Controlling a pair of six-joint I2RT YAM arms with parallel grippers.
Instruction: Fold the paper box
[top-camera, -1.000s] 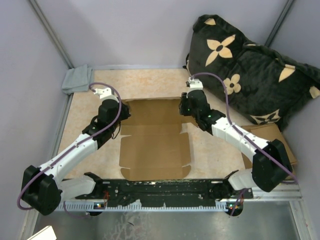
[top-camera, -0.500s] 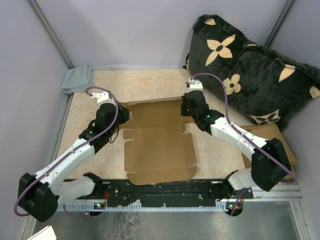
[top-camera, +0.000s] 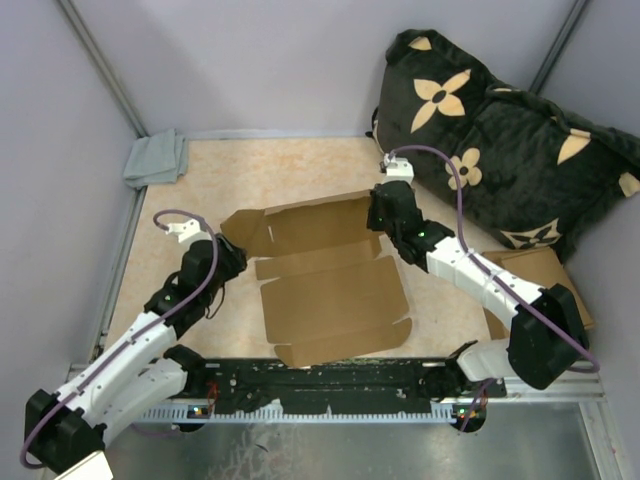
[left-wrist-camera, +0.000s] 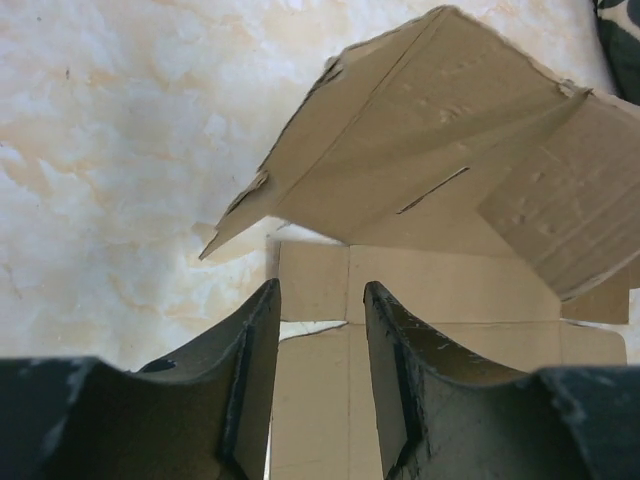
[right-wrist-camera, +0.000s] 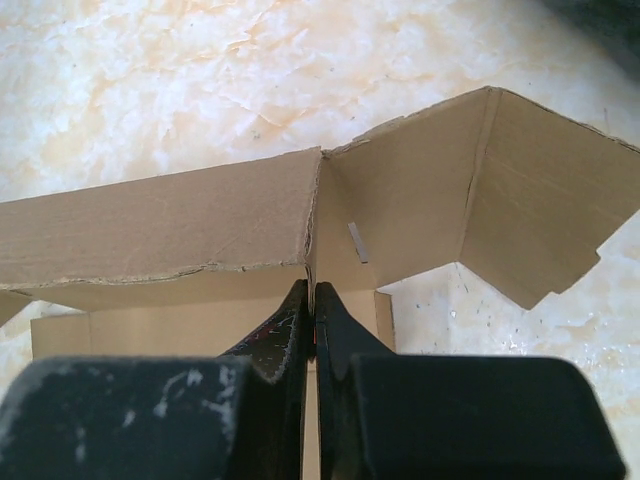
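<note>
Pale lilac walls (top-camera: 280, 60), marbled beige tabletop (top-camera: 300, 170), folded grey cloth (top-camera: 155, 160) at its far-left corner, dark flower-print cushion (top-camera: 500, 150) — far right

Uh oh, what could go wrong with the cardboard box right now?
The right gripper pinches the paper box only by a thin edge, so the cardboard might slip out or tear. The left gripper is open and holds nothing, so the box could swivel on the table, and the raised flap might flop back down.
</note>
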